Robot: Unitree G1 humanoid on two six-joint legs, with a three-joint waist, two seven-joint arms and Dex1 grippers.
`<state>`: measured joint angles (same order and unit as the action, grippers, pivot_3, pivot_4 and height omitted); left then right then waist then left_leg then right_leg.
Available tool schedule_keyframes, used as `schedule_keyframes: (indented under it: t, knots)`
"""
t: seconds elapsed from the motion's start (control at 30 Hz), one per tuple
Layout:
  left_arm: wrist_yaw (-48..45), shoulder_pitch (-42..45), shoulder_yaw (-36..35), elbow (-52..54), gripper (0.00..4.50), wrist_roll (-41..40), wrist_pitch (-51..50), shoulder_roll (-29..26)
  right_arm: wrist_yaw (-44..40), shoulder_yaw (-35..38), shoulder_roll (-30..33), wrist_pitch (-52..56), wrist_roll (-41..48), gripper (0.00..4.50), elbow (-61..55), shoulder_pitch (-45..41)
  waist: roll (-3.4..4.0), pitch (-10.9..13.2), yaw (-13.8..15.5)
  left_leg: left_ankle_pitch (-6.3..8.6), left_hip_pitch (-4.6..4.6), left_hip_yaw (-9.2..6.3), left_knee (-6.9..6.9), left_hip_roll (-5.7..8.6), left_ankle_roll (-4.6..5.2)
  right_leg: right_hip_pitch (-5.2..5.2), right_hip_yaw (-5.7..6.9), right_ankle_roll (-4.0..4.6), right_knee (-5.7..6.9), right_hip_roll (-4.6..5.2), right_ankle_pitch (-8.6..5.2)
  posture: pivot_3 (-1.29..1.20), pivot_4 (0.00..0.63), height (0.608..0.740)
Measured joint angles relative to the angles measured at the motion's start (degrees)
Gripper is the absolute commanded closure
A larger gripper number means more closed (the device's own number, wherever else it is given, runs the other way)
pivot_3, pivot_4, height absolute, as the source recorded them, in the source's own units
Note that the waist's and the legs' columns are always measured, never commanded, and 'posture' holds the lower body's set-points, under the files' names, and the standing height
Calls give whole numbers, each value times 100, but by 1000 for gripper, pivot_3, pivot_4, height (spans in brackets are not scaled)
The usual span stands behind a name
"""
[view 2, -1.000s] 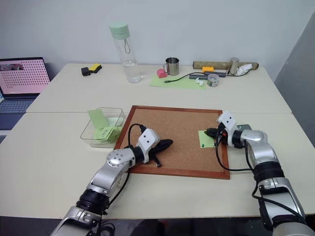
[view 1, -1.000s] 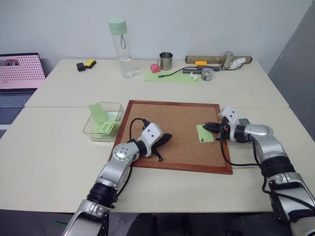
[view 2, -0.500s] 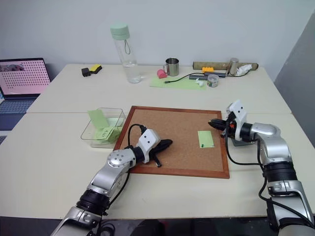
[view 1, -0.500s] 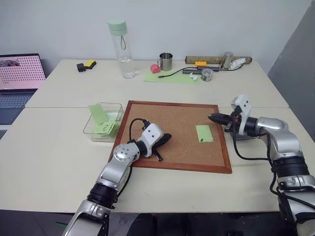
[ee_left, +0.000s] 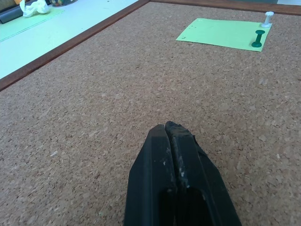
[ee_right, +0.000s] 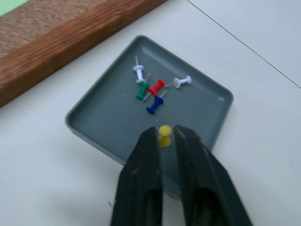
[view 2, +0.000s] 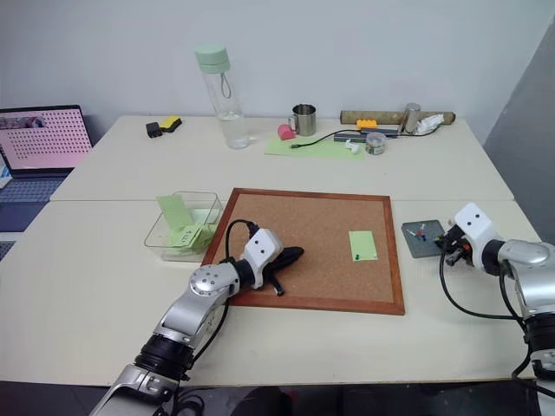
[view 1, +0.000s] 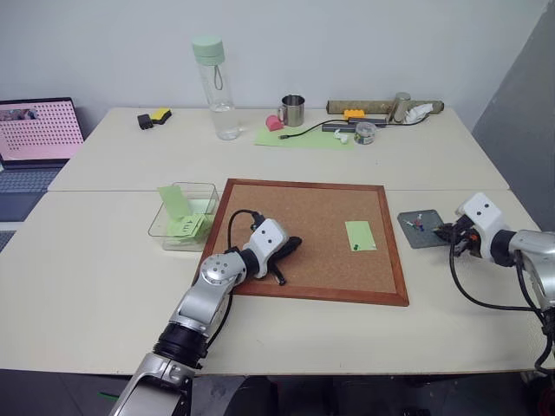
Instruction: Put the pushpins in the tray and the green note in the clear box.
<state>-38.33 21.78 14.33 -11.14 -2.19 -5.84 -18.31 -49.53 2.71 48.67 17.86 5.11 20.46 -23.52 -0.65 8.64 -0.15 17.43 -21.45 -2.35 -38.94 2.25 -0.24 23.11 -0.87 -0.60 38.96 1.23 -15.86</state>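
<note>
The green note (view 1: 360, 235) lies on the right side of the corkboard (view 1: 303, 260), with a green pushpin (ee_left: 257, 38) and a white pushpin (ee_left: 267, 19) stuck in it. My right gripper (ee_right: 164, 132) hangs over the near rim of the grey tray (ee_right: 202, 101), which sits right of the board. A yellow pushpin (ee_right: 164, 134) is between its slightly open tips. Several pushpins (ee_right: 153, 89) lie in the tray: white, green, red and blue. My left gripper (ee_left: 167, 129) hangs shut and empty over the cork. The clear box (view 1: 182, 212) stands left of the board with green notes inside.
At the back of the table stand a water bottle (view 1: 212, 82), a metal mug (view 1: 292, 108), a large green mat with a cable (view 1: 303, 136) and small clutter (view 1: 381, 111). A laptop (view 1: 35, 139) is at the far left. A black cable loops by my left wrist (view 1: 238, 221).
My right gripper has left the green note's corner and swung right, off the corkboard, to above the tray and the yellow pushpin. The left arm has stayed put.
</note>
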Motion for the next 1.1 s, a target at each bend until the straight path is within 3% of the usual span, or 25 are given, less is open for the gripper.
schedule_keyframes:
  t: [0.27,0.4,0.57,0.87,0.9,1.1]
  knots:
    - [-7,-10,-5,5,4500,3,6,-6,-308,23,-7,0,191,1701,-244,87,0,0,-1,0,1,-1,0,0,0,0,0,0,0,-1,0,0,150,740]
    - [-13,-13,-6,10,4500,3,8,-14,-768,34,-5,36,525,1701,-931,385,0,0,-5,0,1,-2,1,-1,0,0,0,-1,0,-2,0,0,150,740]
    - [-33,-9,3,5,4500,5,20,-43,-811,-227,-654,118,839,1701,-1825,497,-3,-2,-18,0,2,-5,1,-3,0,-1,2,-1,0,-2,-1,0,150,740]
    - [-62,-5,6,6,4500,14,28,-44,-434,-461,-1197,-217,633,1701,-1258,361,-3,-2,-14,0,2,-3,1,-2,0,1,1,-1,-3,-2,-1,0,150,740]
    - [-62,-6,5,6,4500,20,27,-45,-436,-460,-1208,-240,634,2066,-1183,363,-2,-2,-15,0,2,-3,1,-2,0,1,1,-1,-2,-2,-1,0,150,740]
    - [-62,-14,4,24,4500,47,28,-46,-531,-460,-1232,-352,642,3250,-1027,403,-2,-2,-16,0,2,-3,1,-2,0,1,1,-1,-2,-2,-1,0,150,740]
